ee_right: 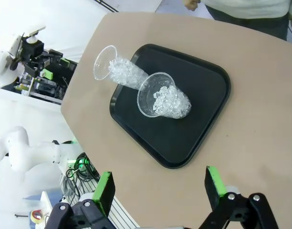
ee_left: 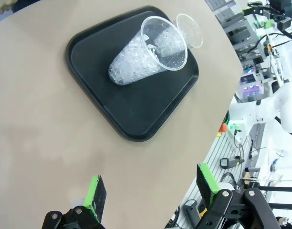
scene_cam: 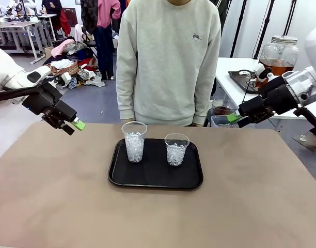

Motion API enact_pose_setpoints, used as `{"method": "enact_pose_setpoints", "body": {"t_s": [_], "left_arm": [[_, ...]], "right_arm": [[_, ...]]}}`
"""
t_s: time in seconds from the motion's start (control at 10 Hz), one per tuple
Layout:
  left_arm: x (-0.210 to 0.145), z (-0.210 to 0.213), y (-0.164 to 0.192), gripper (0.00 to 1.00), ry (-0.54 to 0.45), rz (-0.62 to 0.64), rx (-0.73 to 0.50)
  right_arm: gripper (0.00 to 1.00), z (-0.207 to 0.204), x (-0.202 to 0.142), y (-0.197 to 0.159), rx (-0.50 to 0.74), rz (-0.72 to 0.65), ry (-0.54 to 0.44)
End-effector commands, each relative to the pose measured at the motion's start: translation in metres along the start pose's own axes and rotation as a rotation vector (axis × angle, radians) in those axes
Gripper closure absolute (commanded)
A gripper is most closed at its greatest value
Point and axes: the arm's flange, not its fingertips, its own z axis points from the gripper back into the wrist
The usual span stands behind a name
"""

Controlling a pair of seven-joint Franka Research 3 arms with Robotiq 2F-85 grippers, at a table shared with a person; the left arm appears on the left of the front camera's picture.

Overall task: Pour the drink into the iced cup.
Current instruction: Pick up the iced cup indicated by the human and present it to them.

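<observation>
Facing front: amber drink (scene_cam: 276,67) in jar (scene_cam: 280,50), far right.

Black tray (scene_cam: 147,178), tan table (scene_cam: 54,196), 2 clear cups (scene_cam: 134,135), amber drink (scene_cam: 278,67), green pads (scene_cam: 79,124), grey sweatshirt (scene_cam: 168,62).

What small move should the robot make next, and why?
Probably move the right tool toward the drink in the jar beyond it: both cups on the tray hold only ice, and this tool is open, empty and nearest.
</observation>
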Motion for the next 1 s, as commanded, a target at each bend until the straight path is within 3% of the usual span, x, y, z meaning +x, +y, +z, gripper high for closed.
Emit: {"method": "enact_pose_setpoints", "body": {"t_s": [0.0, 0.1, 0.5, 0.9], "left_arm": [[-0.003, 0.002, -0.002, 0.00, -0.011, -0.012, -0.016], [0.000, 0.000, 0.000, 0.00, 0.000, 0.000, 0.000], [0.001, 0.009, 0.044, 0.00, -0.116, 0.180, -0.227], [0.003, 0.006, 0.073, 0.00, -0.165, 0.240, -0.393]], "right_arm": [[0.00, 0.000, -0.002, 0.002, 0.022, 0.006, -0.022], [0.00, 0.000, 0.000, 0.000, 0.000, 0.000, 0.000], [0.00, -0.006, 0.007, -0.033, 0.200, -0.216, -0.014], [0.00, -0.005, 0.001, -0.068, 0.389, -0.353, -0.062]]}}
